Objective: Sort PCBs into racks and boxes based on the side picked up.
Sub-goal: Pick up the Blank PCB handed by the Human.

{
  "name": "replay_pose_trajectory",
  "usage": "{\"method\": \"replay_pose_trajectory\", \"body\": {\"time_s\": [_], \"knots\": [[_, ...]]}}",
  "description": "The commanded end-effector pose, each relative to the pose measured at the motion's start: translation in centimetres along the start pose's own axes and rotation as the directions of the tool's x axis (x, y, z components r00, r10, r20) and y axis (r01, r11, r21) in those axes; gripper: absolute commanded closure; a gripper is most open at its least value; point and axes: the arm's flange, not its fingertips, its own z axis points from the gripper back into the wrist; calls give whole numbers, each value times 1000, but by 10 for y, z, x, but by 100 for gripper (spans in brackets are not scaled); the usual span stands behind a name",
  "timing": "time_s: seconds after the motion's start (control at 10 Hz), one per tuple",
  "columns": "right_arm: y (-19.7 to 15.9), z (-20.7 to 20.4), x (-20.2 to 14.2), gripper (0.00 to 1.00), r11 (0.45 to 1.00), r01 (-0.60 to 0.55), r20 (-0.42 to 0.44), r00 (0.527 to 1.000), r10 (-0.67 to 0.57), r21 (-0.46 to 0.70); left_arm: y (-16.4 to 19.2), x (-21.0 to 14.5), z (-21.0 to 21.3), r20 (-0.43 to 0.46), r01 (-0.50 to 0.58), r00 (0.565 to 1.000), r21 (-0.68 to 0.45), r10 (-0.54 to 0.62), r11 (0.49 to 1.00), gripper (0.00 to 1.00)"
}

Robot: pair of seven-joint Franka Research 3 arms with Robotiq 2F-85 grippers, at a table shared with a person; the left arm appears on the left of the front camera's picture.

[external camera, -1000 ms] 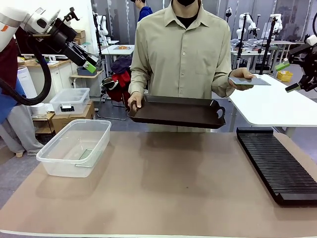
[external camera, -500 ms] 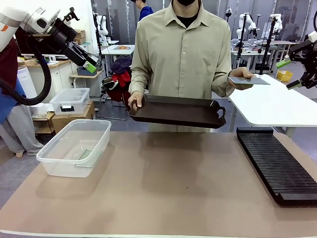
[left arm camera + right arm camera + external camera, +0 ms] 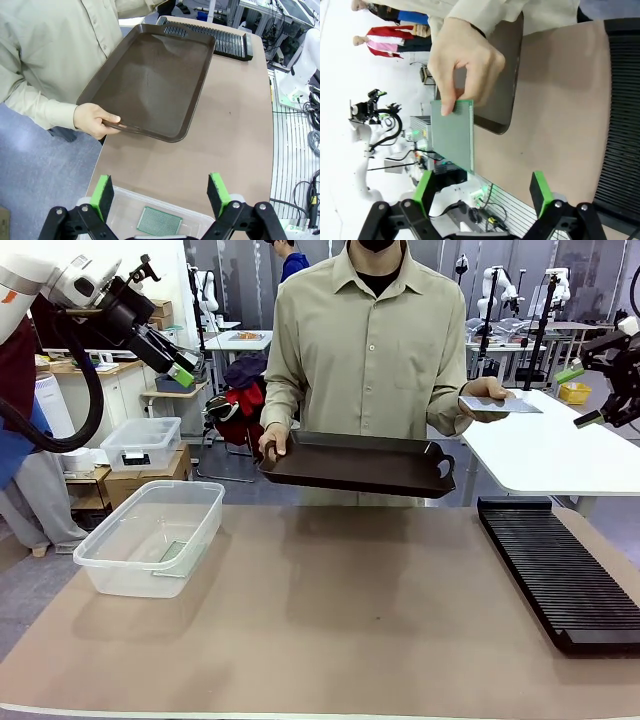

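The thin green rectangular PCB (image 3: 505, 405) lies flat and raised in the person's hand (image 3: 487, 392), off the far right corner of the table, above and beyond the long black slotted rack (image 3: 560, 570). In the right wrist view the fingers pinch one short edge of this board (image 3: 452, 132), leaving the rest free.

Over the last second little has changed. The board has hardly shifted, and the right gripper (image 3: 572, 398) has stayed near the board's level. It remains apart from the board, its green-padded jaws spread wide and empty, with the free edge roughly between them. I judge the handover as lined up but not begun; the arm must reach in before it closes.

A second green board (image 3: 160, 221) already lies in the large clear plastic tub (image 3: 120, 575) on the left of the table. Above the tub the left gripper (image 3: 180, 373) hangs where it was, jaws wide and empty.

The person's other hand (image 3: 272, 443) holds the dark brown handled tray (image 3: 360, 465), now bare, over the table's far edge.
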Motion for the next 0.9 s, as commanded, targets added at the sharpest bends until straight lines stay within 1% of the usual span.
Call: {"method": "replay_pose_trajectory", "body": {"time_s": [0.0, 0.2, 0.3, 0.4, 0.6, 0.8], "knots": [[-4, 5, 23, 0, 996, 56, -38, 998, -53, 71, -1, -1, -1, -2, -1, 1000, 1, 1, 1000, 0], [-17, 0, 36, 0, 986, 78, -87, 994, -66, 146, -1, -1, -1, -2, -1, 1000, 1, 1, 1000, 0], [-24, -4, 46, 0, 982, 84, -90, 993, -69, 168, -1, -1, -1, -2, -1, 1000, 1, 1, 1000, 0], [-32, -11, 52, 0, 974, 85, -117, 991, -62, 210, -1, -1, -1, -2, -1, 1000, 1, 1, 1000, 0], [-44, -22, 65, 0, 956, 68, -177, 984, -18, 284, -1, -1, -1, -2, -1, 1000, 1, 1, 1000, 0], [-47, -35, 71, 0, 941, 68, -233, 972, 11, 330, -1, -1, -1, -2, -1, 1000, 1, 1, 1000, 0]]}}
